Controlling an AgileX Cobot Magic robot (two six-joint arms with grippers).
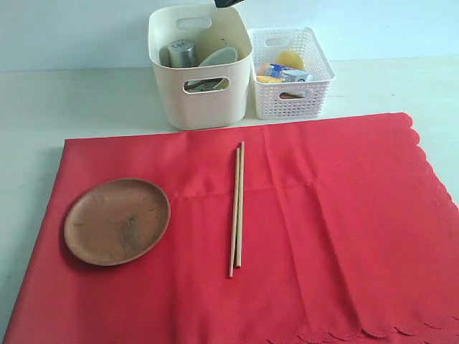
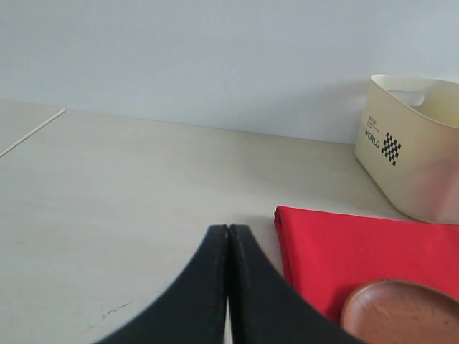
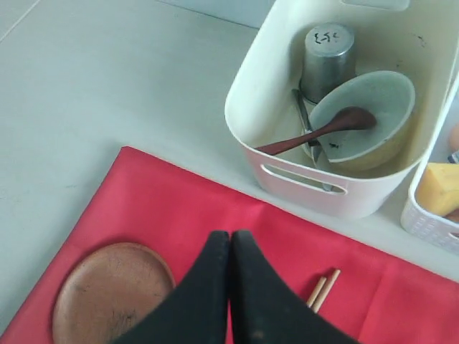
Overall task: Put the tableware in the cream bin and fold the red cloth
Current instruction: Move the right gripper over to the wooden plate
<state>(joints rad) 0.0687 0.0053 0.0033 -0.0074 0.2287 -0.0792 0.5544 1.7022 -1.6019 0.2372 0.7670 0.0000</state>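
The red cloth [image 1: 301,236] lies spread flat on the table. On it rest the brown wooden plate [image 1: 117,221] at the left and the pair of chopsticks [image 1: 237,208] in the middle. Behind the cloth, the cream bin [image 1: 176,100] holds the steel cup [image 3: 326,61], the speckled bowl [image 3: 380,93] and the dark spoon [image 3: 315,132]. My right gripper [image 3: 230,233] is shut and empty, high over the cloth between the plate [image 3: 107,294] and the chopstick ends [image 3: 323,288]. My left gripper [image 2: 228,228] is shut and empty over bare table beside the cloth's corner [image 2: 344,251], near the plate [image 2: 401,312].
A white lattice basket [image 1: 315,100] with food items, among them a cheese wedge [image 3: 437,186], stands right of the cream bin [image 2: 419,143]. A dark arm part [image 1: 228,3] shows at the top edge above the bin. Pale table surrounds the cloth.
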